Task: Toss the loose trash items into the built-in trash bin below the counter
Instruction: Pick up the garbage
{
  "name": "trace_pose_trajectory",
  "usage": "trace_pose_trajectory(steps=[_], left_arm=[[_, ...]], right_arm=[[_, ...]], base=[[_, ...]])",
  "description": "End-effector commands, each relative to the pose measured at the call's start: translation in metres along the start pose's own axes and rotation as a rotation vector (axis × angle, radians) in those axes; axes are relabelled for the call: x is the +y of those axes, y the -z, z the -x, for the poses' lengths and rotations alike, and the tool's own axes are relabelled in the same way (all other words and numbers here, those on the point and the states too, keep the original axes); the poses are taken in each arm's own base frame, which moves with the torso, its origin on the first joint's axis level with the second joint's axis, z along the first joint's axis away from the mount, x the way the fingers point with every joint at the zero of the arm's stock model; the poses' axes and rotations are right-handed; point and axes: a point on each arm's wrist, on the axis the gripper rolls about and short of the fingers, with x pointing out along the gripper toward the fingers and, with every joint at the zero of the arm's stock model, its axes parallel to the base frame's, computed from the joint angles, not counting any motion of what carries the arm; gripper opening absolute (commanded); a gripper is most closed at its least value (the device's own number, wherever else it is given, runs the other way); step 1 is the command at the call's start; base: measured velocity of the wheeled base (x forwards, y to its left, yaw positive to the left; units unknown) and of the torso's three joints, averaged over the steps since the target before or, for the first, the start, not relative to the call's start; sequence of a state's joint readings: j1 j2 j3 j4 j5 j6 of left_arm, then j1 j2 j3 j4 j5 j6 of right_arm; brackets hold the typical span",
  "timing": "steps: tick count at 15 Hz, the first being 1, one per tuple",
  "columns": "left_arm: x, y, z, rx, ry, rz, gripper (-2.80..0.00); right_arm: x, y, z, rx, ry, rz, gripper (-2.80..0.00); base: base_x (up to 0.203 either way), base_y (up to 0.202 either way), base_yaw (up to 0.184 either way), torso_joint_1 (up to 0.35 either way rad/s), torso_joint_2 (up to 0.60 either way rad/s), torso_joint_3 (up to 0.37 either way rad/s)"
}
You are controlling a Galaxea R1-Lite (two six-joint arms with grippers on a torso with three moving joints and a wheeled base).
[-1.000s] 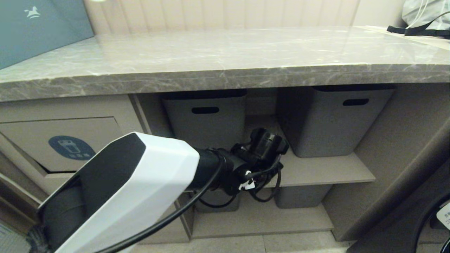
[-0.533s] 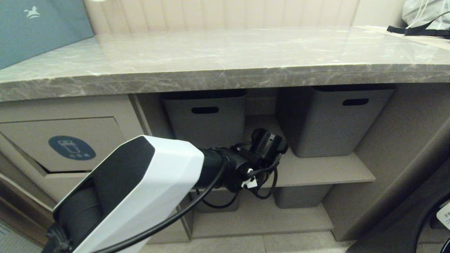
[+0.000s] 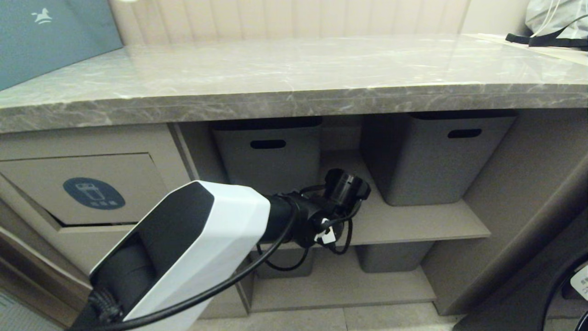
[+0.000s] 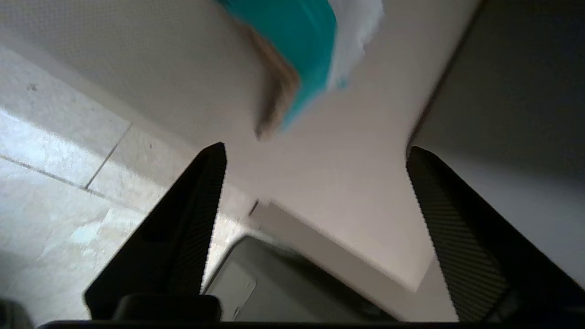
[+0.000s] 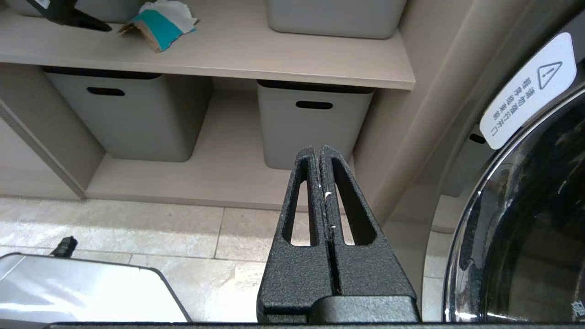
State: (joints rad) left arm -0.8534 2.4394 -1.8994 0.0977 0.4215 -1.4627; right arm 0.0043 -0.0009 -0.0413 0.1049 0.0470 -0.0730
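A torn teal-and-white cardboard scrap (image 5: 160, 23) lies on the upper shelf (image 5: 283, 55) below the counter (image 3: 294, 78). My left arm (image 3: 197, 248) reaches under the counter to that shelf. In the left wrist view, the left gripper (image 4: 316, 146) is open and empty, with the scrap (image 4: 301, 41) a short way beyond its fingertips. One left finger (image 5: 73, 17) shows beside the scrap in the right wrist view. The built-in trash bin (image 3: 82, 188), with its round blue sticker (image 3: 93, 193), sits at the left. My right gripper (image 5: 318, 148) is held shut and empty in front of the shelves.
Grey tubs (image 3: 268, 154) (image 3: 436, 156) stand on the upper shelf either side of the scrap, and two more (image 5: 123, 114) (image 5: 315, 123) stand below. A washing machine door (image 5: 525, 219) is at the right. A teal board (image 3: 46, 37) leans at the counter's far left.
My left arm's white forearm has slid right and lower in the head view, and its wrist has turned a little in front of the shelf. The right arm has not moved.
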Motion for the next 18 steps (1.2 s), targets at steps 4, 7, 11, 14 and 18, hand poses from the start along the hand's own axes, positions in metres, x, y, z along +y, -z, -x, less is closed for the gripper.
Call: trace_pose_trajectory(steps=[4, 7, 11, 14, 18], left_arm=[[0.004, 0.000, -0.007, -0.027, -0.006, 0.033, 0.00], [0.004, -0.006, -0.013, -0.040, -0.005, 0.115, 0.00], [0.005, -0.008, -0.016, -0.037, -0.004, 0.162, 0.00], [0.003, -0.009, -0.019, -0.024, 0.029, 0.195, 0.00], [0.004, -0.015, -0.028, -0.008, 0.062, 0.216, 0.00]], right_arm=[[0.000, 0.000, 0.000, 0.000, -0.001, 0.001, -2.80], [0.000, 0.000, 0.000, 0.000, -0.001, 0.001, -2.80], [0.000, 0.000, 0.000, 0.000, -0.001, 0.001, -2.80], [0.000, 0.000, 0.000, 0.000, -0.001, 0.001, -2.80], [0.000, 0.000, 0.000, 0.000, -0.001, 0.001, -2.80]], base=[[0.000, 0.000, 0.000, 0.000, 0.00, 0.000], [0.000, 0.000, 0.000, 0.000, 0.00, 0.000], [0.000, 0.000, 0.000, 0.000, 0.00, 0.000], [0.000, 0.000, 0.000, 0.000, 0.00, 0.000], [0.000, 0.000, 0.000, 0.000, 0.00, 0.000]])
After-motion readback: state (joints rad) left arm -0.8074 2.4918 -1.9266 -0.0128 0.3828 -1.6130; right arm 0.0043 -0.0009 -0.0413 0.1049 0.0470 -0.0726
